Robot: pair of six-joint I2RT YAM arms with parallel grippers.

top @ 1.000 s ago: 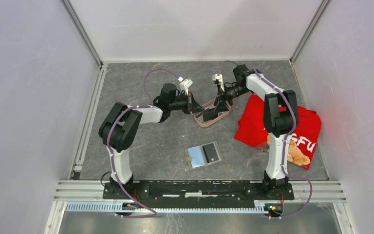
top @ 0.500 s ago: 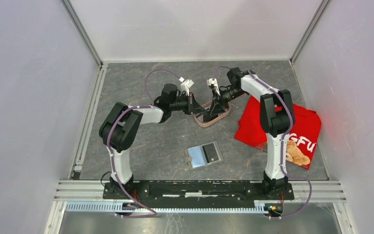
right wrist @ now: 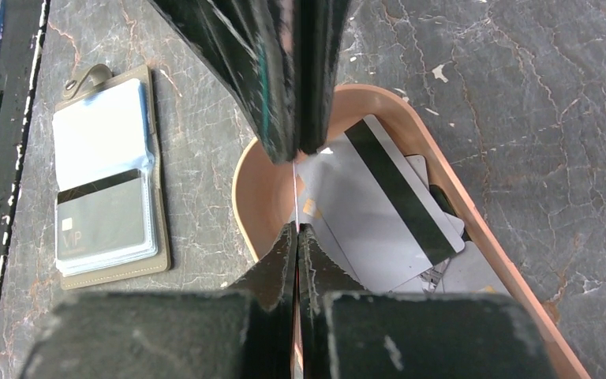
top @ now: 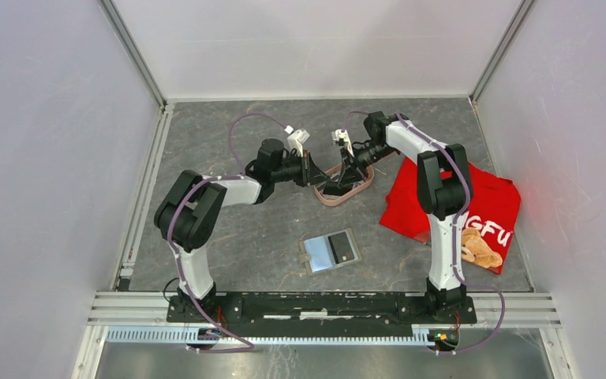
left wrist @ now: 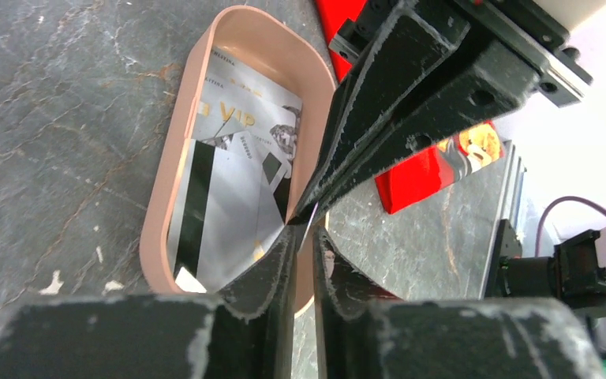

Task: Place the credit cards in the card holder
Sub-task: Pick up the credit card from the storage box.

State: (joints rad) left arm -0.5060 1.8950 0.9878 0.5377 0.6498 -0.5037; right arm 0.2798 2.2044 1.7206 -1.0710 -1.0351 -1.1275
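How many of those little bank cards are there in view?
5 at least: a pocketed card in the open card holder, an edge-on card in the right end effector, three-plus overlapping cards in the pink tray. More may hide beneath.

Your card holder [top: 331, 251] lies open and flat, near centre — one striped card in a pocket. Credit cards [left wrist: 229, 205] overlap in a pile far centre, one edge-on above.

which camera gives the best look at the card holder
The right wrist view: the card holder lies open and close, both pocket panels plain. The top external view shows it small and far off. The left wrist view misses it.
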